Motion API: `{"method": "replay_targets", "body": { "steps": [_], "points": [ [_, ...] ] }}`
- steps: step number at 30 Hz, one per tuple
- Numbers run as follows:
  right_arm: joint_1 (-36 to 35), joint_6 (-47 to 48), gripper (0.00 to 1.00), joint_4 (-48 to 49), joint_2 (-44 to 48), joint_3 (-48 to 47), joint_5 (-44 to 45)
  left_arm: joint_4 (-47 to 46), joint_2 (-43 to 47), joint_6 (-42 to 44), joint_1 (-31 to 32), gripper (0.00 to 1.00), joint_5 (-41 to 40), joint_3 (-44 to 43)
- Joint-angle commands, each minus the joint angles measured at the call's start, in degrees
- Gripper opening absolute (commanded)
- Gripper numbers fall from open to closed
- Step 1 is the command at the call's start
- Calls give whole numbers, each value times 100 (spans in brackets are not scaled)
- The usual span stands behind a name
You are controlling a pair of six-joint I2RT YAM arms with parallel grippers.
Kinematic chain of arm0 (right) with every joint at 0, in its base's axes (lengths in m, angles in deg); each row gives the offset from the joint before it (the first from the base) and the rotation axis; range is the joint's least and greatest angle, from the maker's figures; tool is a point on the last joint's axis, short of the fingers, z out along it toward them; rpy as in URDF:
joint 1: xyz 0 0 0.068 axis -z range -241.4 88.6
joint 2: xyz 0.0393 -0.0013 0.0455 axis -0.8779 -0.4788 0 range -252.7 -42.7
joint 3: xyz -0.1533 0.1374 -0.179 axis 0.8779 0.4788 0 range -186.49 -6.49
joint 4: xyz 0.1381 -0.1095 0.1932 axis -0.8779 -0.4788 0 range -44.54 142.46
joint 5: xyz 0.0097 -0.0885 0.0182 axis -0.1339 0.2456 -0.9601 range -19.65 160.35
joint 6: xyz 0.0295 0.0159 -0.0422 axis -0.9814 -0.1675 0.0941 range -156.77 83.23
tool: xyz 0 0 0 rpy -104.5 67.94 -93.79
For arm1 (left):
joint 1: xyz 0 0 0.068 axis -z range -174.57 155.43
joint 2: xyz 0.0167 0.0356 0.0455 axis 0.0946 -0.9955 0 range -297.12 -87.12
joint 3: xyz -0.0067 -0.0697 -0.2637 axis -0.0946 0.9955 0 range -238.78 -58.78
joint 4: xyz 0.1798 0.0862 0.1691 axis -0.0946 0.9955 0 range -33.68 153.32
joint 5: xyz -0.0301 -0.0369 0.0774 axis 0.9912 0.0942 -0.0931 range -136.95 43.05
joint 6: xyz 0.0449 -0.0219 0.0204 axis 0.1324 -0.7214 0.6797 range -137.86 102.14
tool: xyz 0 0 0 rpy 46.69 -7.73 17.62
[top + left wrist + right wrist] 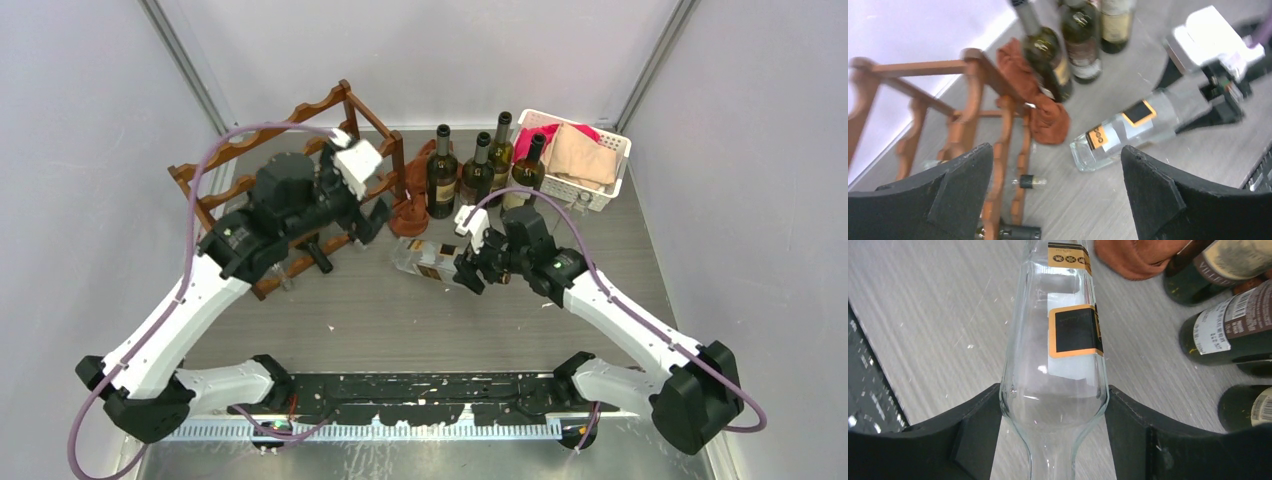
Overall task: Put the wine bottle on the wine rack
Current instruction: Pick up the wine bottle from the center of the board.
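Grey tabletop (400, 310): clear wine bottle (425, 258) clamped by right gripper (1054, 390), left gripper (1055, 149) spread open near wine rack (928, 66).

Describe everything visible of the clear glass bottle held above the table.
The clear glass bottle is see-through and looks empty, with orange-and-black labels on its body. It is held tilted above the grey table, its base near the rust-brown cloth and its neck toward the right gripper, whose fingers flank its shoulder and seem to touch the glass.
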Motion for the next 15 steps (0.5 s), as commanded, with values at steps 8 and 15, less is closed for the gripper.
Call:
{"method": "replay_targets", "body": {
  "steps": [8,15],
  "points": [
    [-516,-1221,1,3455,-594,-126,1324,791,-819,-898,-839,95,-1296,-1338],
    [-733,-1454,1,4146,-1083,-185,1697,825,-960,-816,-1015,95,-1281,-1357]
  ]
}}
